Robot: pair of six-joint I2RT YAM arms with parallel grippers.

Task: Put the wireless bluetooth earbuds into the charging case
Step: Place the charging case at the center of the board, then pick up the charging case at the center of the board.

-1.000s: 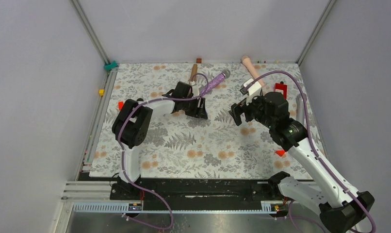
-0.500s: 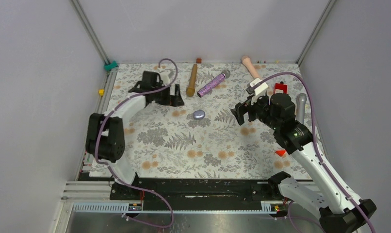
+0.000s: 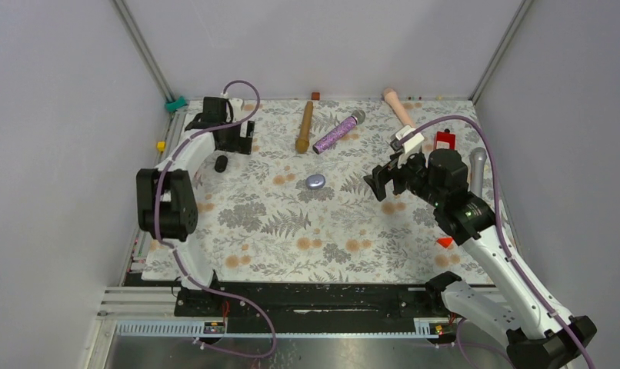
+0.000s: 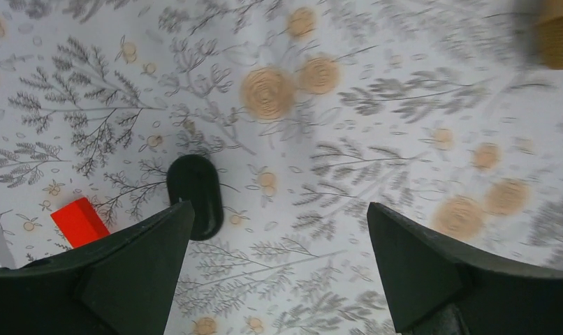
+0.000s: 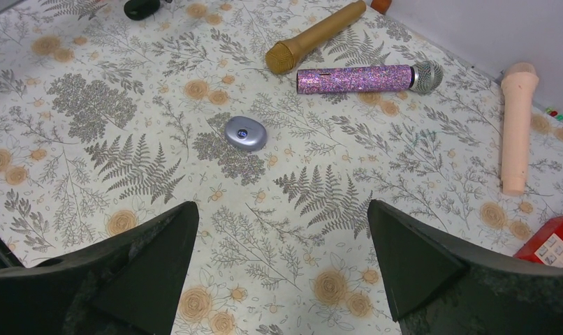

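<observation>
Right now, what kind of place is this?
Probably a robot lab booth: plain grey walls box in a flowery table, with a left arm and right arm bolted to a rail.

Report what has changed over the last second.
The left gripper swung from mid-table toward the far left corner, uncovering the lilac case and the black case. It is open and holds nothing now. The right gripper stayed open, almost in place. The glittery microphone lies as before.

Lighting: bright, even, diffuse; shadows are faint. Left wrist view: gold microphone (image 4: pixel 559 38) blurs at corner; only the left side is fairly sharp.
</observation>
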